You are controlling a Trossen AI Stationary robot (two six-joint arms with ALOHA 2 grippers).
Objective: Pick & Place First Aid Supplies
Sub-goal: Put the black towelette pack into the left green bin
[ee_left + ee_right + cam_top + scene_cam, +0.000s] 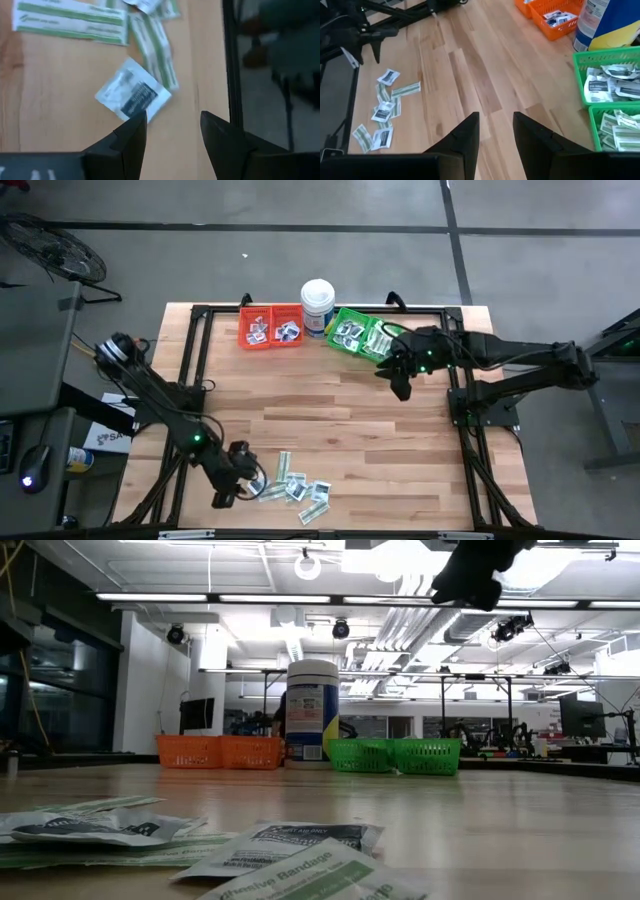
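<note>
High view from above shows my left gripper (232, 480) low over the near edge of the pale wooden table (330, 420), just beside a loose scatter of small flat first aid packets (298, 490). Its two dark fingers (131, 135) stand spread with nothing between them. Just past their tips lies a square white packet with dark print (133, 95); I cannot tell whether a fingertip touches it. Longer green-and-white strip packets (70, 20) lie beyond it. The table's black frame edge (231, 60) runs close alongside.

My right gripper (398, 376) hangs above the table near the far right, beside the green bins. Its fingers (466, 135) are parted and hold nothing.

Between the two arms the wood lies bare and open.

Along the far edge stand, side by side, orange-red plastic mesh bins (271, 326) with a few packets inside, a tall white round tub (318, 304), and green plastic mesh bins (358, 333) filled with many packets.
</note>
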